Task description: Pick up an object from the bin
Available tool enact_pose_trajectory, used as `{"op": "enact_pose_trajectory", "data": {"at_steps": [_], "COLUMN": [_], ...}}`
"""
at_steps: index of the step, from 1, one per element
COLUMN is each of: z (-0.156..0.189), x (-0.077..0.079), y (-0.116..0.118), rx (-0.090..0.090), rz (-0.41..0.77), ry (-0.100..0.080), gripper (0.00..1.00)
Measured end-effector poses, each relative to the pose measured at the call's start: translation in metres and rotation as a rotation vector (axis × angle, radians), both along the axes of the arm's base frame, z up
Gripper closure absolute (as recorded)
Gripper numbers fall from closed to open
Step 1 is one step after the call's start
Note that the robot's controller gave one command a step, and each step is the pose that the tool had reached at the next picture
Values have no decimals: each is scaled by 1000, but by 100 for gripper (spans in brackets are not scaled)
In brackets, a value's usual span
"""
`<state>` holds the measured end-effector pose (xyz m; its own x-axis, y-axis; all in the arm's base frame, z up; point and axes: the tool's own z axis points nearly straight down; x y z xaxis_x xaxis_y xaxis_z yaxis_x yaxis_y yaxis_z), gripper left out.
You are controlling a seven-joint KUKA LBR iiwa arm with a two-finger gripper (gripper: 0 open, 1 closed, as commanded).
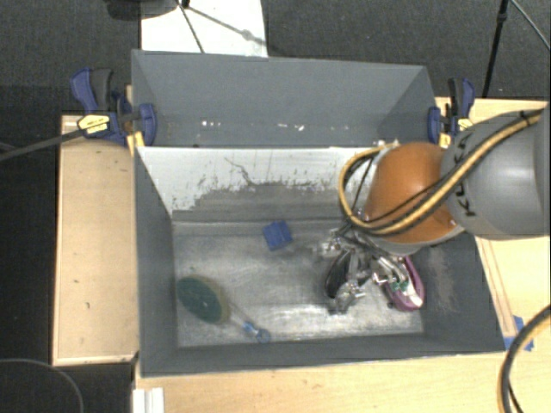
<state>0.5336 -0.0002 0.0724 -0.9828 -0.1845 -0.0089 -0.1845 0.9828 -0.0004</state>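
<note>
Purple-and-white thing on bin floor, just view-right of end effector. End effector low over floor; wide or narrow: cannot tell. Blue block up-left of end effector. Green round brush well apart, view-left.

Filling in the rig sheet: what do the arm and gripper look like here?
The arm is a thick, rounded silver-grey link with dark lettering on its side. An orange dome-shaped cover sits at the wrist. Black and yellow cables run along the link and loop round the cover. The gripper below is a small metal assembly, silver with dark parts.
</note>
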Motion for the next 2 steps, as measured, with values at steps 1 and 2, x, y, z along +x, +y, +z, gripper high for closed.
{"op": "enact_pose_trajectory", "data": {"at_steps": [1, 2], "z": [3, 166], "x": [2, 12], "y": [4, -25], "rx": [1, -3], "rz": [2, 133], "ry": [-7, -1], "gripper": [100, 100]}}
